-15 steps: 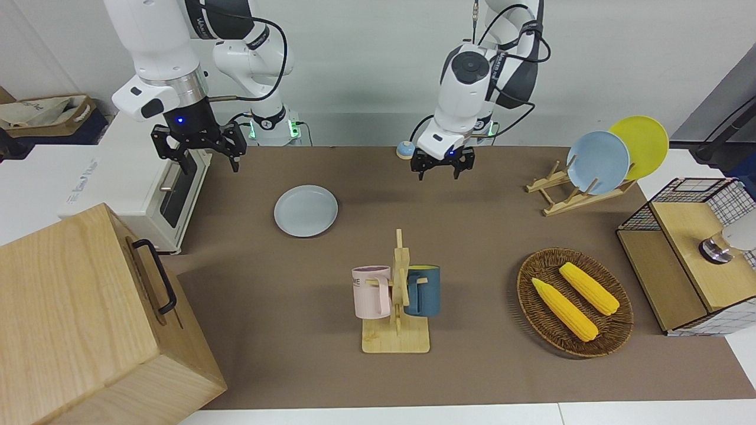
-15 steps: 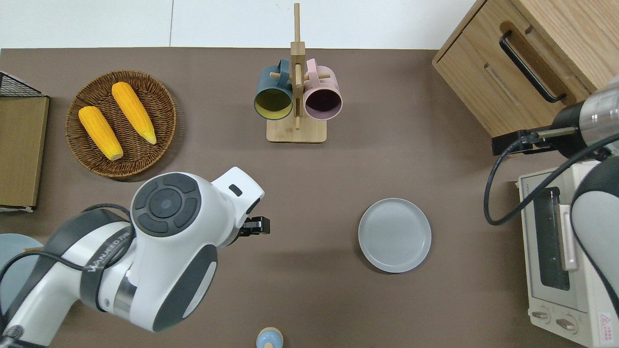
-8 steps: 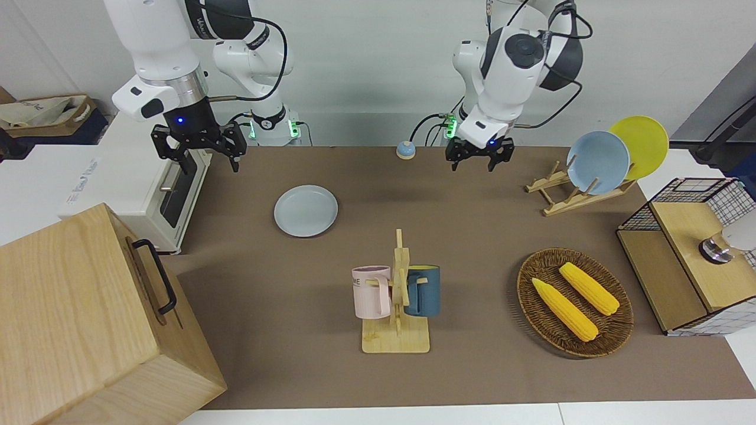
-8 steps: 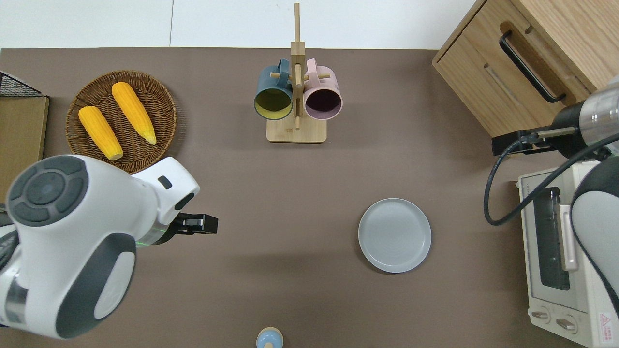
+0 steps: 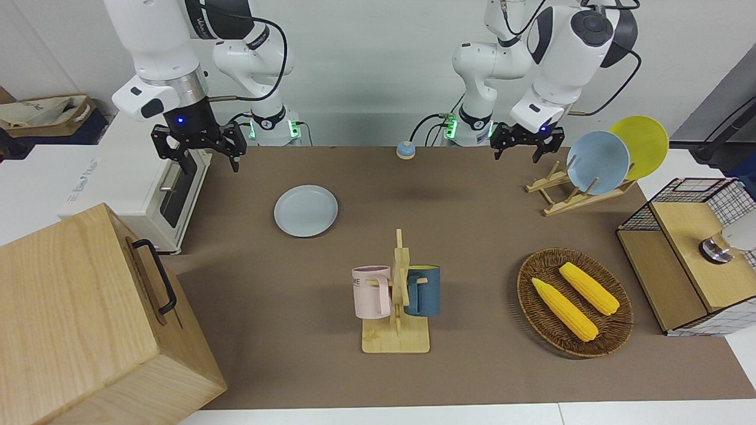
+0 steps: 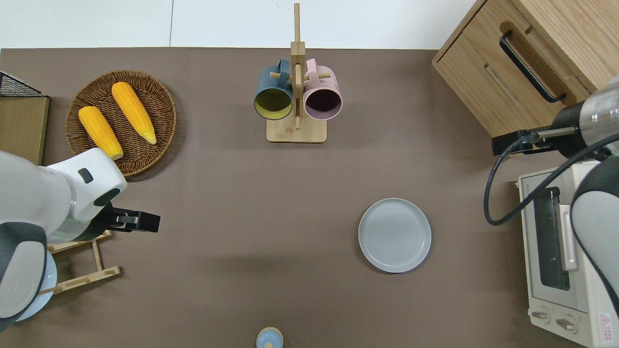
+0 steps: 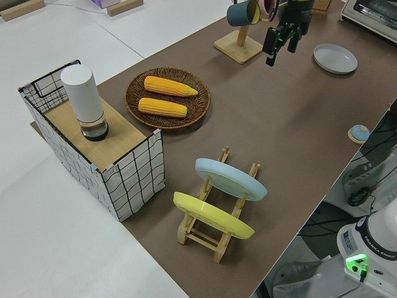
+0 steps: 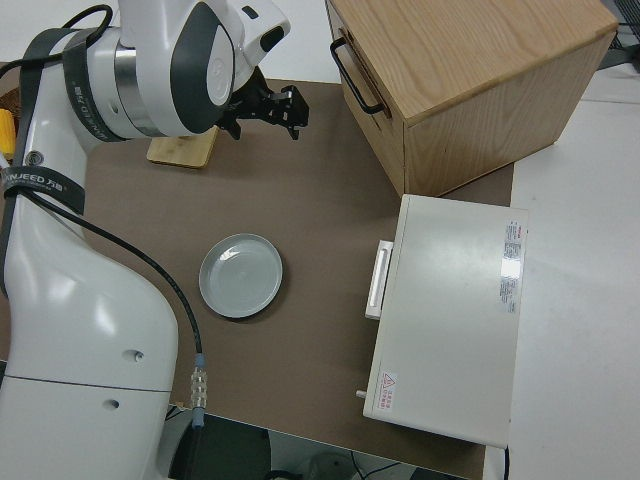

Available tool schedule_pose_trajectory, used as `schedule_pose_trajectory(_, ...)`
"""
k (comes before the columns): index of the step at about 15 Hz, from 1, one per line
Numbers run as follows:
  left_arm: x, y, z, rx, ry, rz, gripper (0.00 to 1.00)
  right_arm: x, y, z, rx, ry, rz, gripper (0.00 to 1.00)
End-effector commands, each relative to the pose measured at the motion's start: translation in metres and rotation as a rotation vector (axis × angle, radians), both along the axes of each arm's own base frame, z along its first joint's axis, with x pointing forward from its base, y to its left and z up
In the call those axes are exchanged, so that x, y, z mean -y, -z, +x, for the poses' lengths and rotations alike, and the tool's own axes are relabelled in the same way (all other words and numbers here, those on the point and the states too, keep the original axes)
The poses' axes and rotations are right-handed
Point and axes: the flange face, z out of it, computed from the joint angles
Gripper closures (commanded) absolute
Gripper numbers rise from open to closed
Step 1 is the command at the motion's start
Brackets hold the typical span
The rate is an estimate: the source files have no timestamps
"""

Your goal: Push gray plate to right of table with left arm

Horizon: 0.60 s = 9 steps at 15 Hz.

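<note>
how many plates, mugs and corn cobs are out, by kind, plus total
plates: 3 (gray plate, sky-blue plate, yellow plate)
mugs: 2 (pink mug, dark blue mug)
corn cobs: 2
total: 7

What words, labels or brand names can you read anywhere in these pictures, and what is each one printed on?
"FRANKA EMIKA": on the arm base in the left side view.
"ME": the legible end of a word on the pink mug.
Lettering on the left arm, the right arm and the white toaster oven: too blurred to read.
Toaster oven's red warning stickers: too small to read.
</note>
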Motion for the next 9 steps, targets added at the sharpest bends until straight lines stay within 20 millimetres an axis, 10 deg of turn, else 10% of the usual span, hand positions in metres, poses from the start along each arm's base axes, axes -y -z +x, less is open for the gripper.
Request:
schedule_pose_trajectory(1,-0.024,-0.012,0.002,0.001,0.026,0.012,0.01,-0.001,-0.004,-0.002,0.006,0.006,0.008,0.017)
schedule_pose_trajectory(9,-0.067,-0.016,0.001,-0.01,0.022,0.036,0.01,-0.002,-0.003,-0.002,0.004,0.004,0.007,0.017)
